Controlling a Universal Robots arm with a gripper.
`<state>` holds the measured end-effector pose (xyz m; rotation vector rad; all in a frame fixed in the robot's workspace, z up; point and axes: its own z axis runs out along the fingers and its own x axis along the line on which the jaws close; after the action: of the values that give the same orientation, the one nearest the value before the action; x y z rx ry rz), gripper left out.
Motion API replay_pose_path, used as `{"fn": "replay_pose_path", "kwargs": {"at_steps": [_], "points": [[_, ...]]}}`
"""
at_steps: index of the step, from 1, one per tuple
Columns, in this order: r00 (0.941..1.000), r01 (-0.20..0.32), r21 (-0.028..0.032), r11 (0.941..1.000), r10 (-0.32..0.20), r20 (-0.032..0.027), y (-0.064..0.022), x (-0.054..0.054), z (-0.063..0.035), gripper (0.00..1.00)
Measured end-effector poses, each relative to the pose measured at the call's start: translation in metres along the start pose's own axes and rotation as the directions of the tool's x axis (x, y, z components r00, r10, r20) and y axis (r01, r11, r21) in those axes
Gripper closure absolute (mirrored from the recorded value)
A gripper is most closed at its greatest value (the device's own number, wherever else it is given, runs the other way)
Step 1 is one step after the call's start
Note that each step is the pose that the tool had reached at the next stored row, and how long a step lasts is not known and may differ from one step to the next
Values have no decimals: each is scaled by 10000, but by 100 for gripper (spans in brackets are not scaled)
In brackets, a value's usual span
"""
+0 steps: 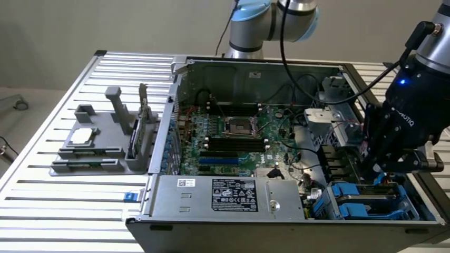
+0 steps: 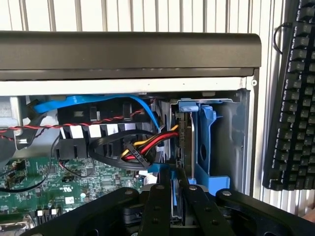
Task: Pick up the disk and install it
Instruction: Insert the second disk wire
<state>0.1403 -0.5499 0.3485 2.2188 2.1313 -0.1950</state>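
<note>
Silver slats of the surface (image 1: pixel 42 200) carry the opened computer case (image 1: pixel 260 68), and inside it, at the corner nearest the exterior view's right, sit the blue drive bays (image 1: pixel 365 203). From where I stand the job looks well along: the disk (image 2: pixel 186 142) stands on edge in its blue carrier, already partly down in a bay beside the bundle of coloured power cables (image 2: pixel 147 145), though whether it is seated I cannot tell. The gripper (image 2: pixel 173 196) hangs directly over that bay, its fingers (image 2: pixel 156 209) drawn in narrow and apparently pinching the disk's upper edge.
</note>
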Motion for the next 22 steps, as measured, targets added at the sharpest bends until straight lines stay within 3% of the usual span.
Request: {"fn": "replay_pose_path", "kwargs": {"at_steps": [11,22], "points": [[10000,25,188,9998,-25,6,60,-51,61,84],[10000,28,210,9998,-28,10,93,-48,86,84]]}}
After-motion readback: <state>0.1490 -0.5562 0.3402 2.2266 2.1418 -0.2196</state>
